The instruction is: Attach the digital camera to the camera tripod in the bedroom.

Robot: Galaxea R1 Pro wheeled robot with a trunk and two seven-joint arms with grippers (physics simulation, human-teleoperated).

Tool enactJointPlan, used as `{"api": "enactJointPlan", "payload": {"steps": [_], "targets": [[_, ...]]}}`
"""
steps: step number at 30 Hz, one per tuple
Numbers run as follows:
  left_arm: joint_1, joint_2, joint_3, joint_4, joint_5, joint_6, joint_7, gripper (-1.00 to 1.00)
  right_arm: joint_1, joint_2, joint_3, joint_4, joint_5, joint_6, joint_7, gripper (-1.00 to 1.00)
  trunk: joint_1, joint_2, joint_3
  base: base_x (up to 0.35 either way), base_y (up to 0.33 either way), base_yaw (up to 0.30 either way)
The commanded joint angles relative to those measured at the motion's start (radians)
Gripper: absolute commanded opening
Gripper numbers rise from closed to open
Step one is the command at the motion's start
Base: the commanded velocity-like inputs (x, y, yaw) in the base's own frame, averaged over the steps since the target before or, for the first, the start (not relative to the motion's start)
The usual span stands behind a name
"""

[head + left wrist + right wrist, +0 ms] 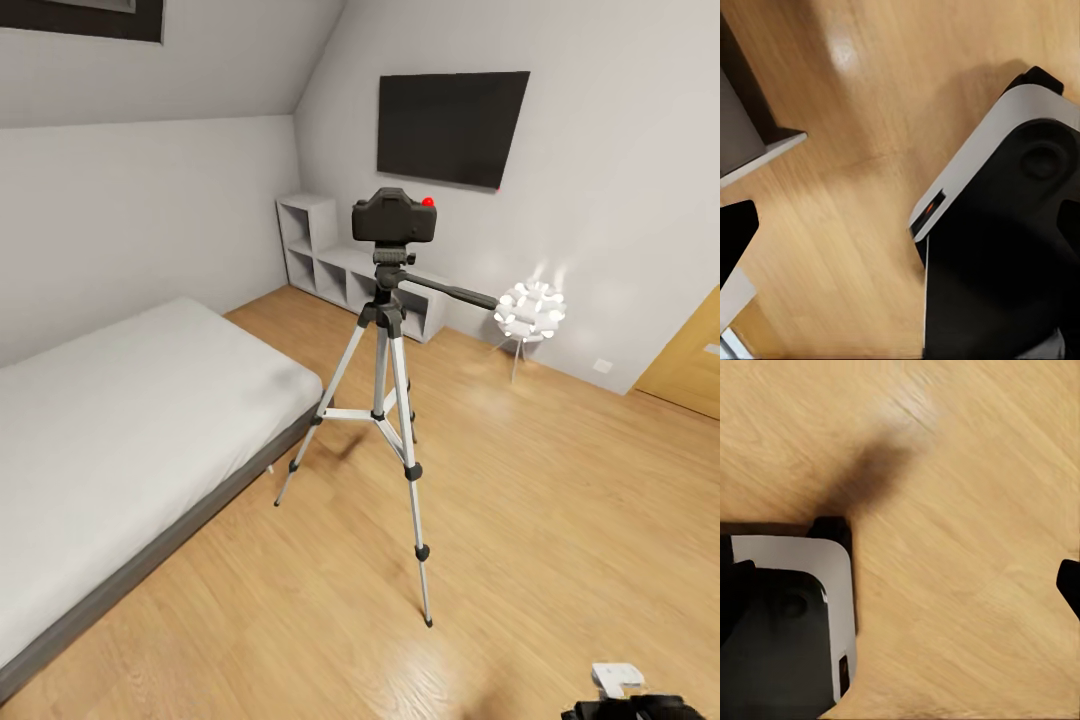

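Head view: the camera [393,217] sits on the tripod [384,390] head, apparently mounted, legs splayed wide for balance on the floor [520,520], with the bed [120,440] edge just beside one foot and open floor toward me. Left wrist: I'm looking down at planks and my own base [1005,247]; a dark tip of the left tool [735,229] shows, and I can't tell its state. Right wrist: floor again, the right tool [1069,585] barely in sight, grip unreadable.
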Motion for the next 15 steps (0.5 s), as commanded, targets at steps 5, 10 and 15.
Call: {"api": "enactJointPlan", "payload": {"steps": [5,10,15], "targets": [[0.029,-0.004,-0.009,-0.001,0.007,-0.002,0.003,1.00,0.021,0.008,-0.008,0.098,0.021,-0.124,0.001,1.00,0.000,-0.001,-0.001,0.000,0.000,0.000],[0.048,-0.018,-0.010,-0.002,0.007,-0.006,0.002,1.00,0.099,0.014,-0.009,0.129,0.027,-0.197,-0.004,1.00,0.000,-0.001,-0.001,0.000,0.000,0.000],[0.062,-0.034,-0.010,-0.002,0.006,-0.009,0.001,1.00,0.165,0.021,-0.009,0.139,0.029,-0.227,-0.010,1.00,0.000,-0.001,-0.001,0.000,0.000,0.000]]}}
